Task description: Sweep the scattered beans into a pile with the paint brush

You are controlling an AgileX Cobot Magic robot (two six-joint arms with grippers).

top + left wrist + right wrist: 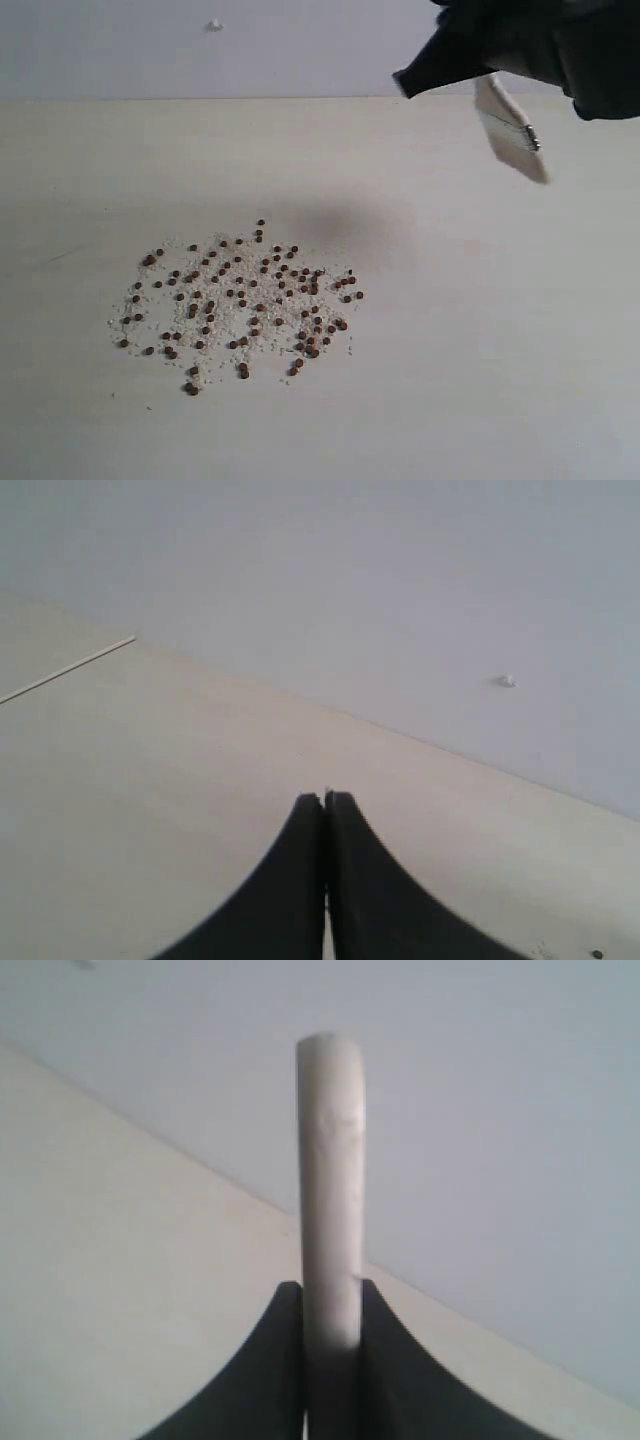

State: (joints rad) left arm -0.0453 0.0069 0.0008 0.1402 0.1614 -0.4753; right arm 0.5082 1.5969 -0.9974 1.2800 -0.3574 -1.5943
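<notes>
Since your right gripper is clamped on the brush at upper right, well apart from the beans at lower centre-left, set it down outside their edge and stroke inward. Your left gripper is pinched together, empty.

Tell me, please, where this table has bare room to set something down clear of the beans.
The widest bare stretch of table lies right of the beans, on the side of the paint brush. A second bare strip runs between the beans and the back wall. The centre-left is crowded with beans and pale crumbs.
</notes>
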